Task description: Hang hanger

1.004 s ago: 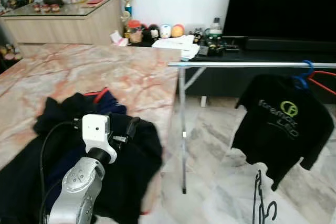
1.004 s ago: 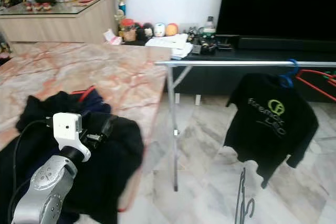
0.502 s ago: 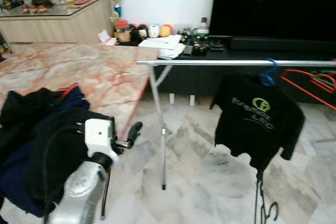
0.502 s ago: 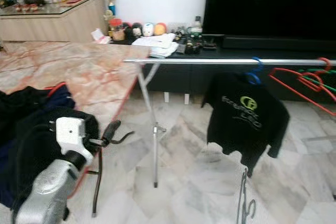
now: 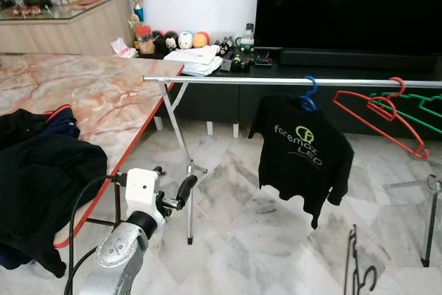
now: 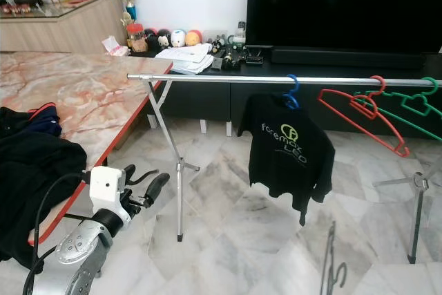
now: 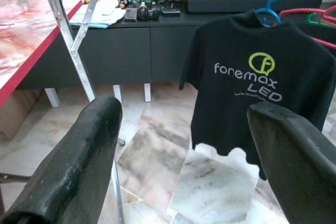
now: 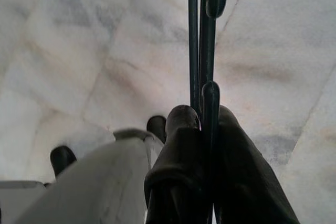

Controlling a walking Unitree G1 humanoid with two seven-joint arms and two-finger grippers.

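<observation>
Marble floor [image 5: 276, 233], pale and veined, with a silver rail [image 5: 290, 81] on crossed legs running across the room in front of a dark TV unit [image 5: 324, 67]. On the rail: a blue hanger [image 5: 309, 94] carrying a black T-shirt [image 5: 302, 153] (green and white logo), then a red hanger [image 5: 376, 119] and a green hanger [image 5: 421, 105] further to the right. Marble-topped table [image 5: 83, 94] at left, dark clothes [image 5: 41, 177] heaped on its near end. Left gripper [image 5: 173, 195] raised beside the table edge, fingers [image 7: 79, 161] spread wide with nothing between them, pointing toward the T-shirt. Right gripper [image 8: 202, 129] low over the floor, fingers clamped on a thin dark hanger [image 8: 202, 35]; that hanger's hook hangs at lower right in the head view, well below the rail.
</observation>
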